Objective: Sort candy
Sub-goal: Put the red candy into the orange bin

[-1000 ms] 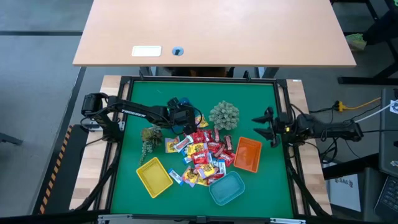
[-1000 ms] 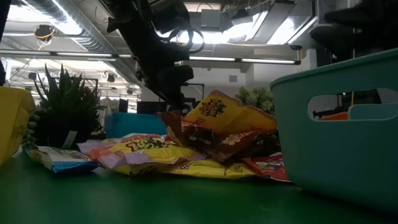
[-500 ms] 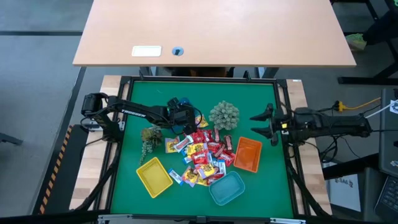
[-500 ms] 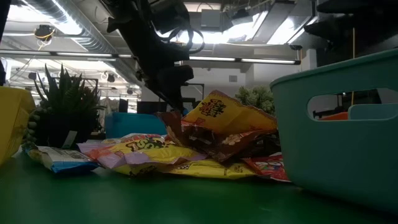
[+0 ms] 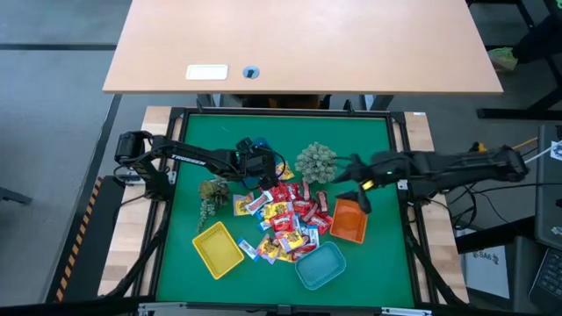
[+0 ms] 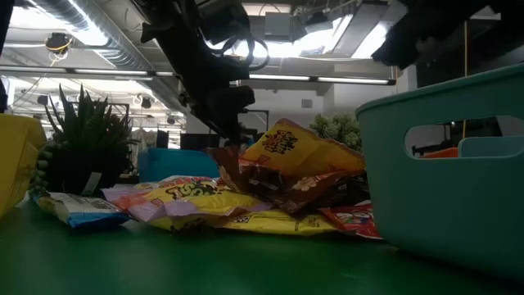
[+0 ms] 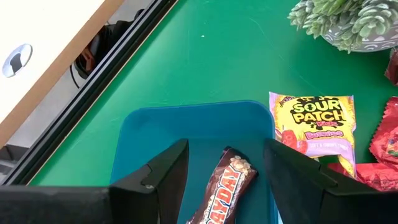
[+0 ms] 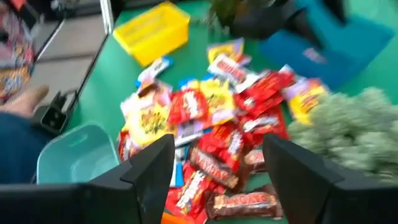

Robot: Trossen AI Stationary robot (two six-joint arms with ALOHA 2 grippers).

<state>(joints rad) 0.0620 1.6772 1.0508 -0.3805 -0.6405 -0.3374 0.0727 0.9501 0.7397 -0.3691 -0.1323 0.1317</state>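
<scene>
Looking down at the green mat (image 5: 184,263), I see the candy (image 5: 285,219) heaped in the middle, the four trays ringed round it. My right gripper (image 5: 356,186) is out over the orange tray (image 5: 349,219), fingers spread wide with nothing between them. The heap lies ahead of it and toward the mat's centre, clear in the right wrist view (image 8: 217,124), so this arm is the nearer one for the pile's right edge. A dark brown bar (image 8: 239,202) sits closest to those fingers, its long axis lying across the reach, so I judge the wrist needs turning before a pinch.

My left gripper (image 7: 225,165) hangs over the blue tray (image 7: 143,137) at the far left of the pile, fingers open and empty.

Contents: blue tray holds one brown bar (image 7: 225,186), lying lengthwise between the left fingers. Orange tray looks empty, with the right arm over its edge. Yellow tray (image 5: 218,248) and teal tray (image 5: 320,266) look empty. A yellow Sour Patch packet (image 7: 311,124) lies on the mat just beside the blue tray.
</scene>
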